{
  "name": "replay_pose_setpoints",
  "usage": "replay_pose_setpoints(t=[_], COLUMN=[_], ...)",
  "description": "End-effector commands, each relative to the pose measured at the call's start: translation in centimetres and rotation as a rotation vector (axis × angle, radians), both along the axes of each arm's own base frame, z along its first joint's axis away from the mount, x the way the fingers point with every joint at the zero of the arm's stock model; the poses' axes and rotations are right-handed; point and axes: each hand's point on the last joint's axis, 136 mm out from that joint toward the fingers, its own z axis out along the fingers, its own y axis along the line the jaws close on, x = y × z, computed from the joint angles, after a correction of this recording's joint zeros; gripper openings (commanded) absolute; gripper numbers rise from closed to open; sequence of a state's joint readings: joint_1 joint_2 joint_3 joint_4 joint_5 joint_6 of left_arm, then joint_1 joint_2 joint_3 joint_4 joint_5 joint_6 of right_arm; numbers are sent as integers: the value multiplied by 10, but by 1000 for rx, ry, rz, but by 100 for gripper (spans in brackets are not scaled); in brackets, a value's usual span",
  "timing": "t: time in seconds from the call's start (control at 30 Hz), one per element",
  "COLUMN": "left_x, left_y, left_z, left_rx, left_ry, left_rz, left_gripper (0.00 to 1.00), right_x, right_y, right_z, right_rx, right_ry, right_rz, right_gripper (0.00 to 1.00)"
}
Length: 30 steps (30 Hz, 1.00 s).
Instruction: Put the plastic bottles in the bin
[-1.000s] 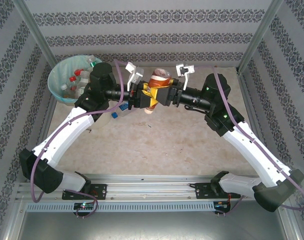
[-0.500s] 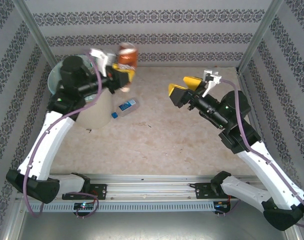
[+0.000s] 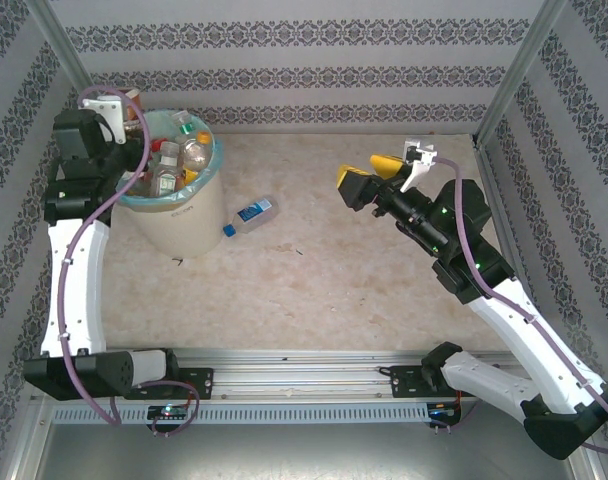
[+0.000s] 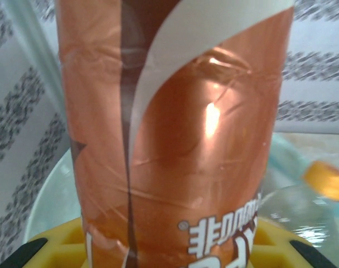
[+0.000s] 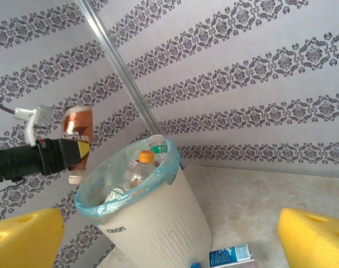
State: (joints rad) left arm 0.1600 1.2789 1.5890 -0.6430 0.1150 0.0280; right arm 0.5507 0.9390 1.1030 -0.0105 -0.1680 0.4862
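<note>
My left gripper [image 3: 124, 108] is shut on a brown bottle [image 4: 180, 128], which hangs cap down beside the far left rim of the bin [image 3: 191, 222]. From the right wrist view the brown bottle [image 5: 77, 129] hangs in the left gripper [image 5: 77, 151] just left of the bin [image 5: 158, 229]. Several bottles [image 3: 174, 160] lie inside the teal-lined bin. A clear bottle with a blue label [image 3: 250, 214] lies on the table right of the bin. My right gripper [image 3: 368, 176] is open and holds nothing, at the right of the table.
Patterned walls close in the back and both sides. A metal post [image 5: 122, 70] stands behind the bin. The marbled tabletop [image 3: 324, 280] stretches between the bin and the right arm. A metal rail [image 3: 304, 385] runs along the near edge.
The right gripper let go of the brown bottle and drew back to the right, wide open. The left arm swung the bottle from the table's middle to the bin's far left side.
</note>
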Motion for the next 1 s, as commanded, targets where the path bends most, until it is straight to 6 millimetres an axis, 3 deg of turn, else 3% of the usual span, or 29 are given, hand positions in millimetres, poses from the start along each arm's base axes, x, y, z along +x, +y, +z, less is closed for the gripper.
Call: replay_pose_setpoints(t=[0.0,0.03,0.1,0.23,0.37,0.7,0.97], left_x=[-5,-3,-3,-4,-5,-6,-4], left_y=[10,11,12,18,22,28,28], left_z=[-23,-27,-32,-34,-32,-34,-37], left_rx=[-33,-39,-44,-44,-37,-37,-54], left_ry=[74,82,94,87,83,82,83], left_rz=[29,33,40,65,80,91,86], left_gripper=[20,22,39,61,74,73,70], right_x=[2,2,3,3,3,5,20], right_y=[-10,-10,-12,-14,-15,-17,-8], right_z=[2,2,0,0,-1,-3,-24], right_rx=[0,1,1,6,9,14,-33], right_ry=[-20,-20,-16,-14,-12,-3,97], right_rz=[-39,-41,-45,-50,-55,-65,-54], right_gripper=[98,98,98,98,98,98,98])
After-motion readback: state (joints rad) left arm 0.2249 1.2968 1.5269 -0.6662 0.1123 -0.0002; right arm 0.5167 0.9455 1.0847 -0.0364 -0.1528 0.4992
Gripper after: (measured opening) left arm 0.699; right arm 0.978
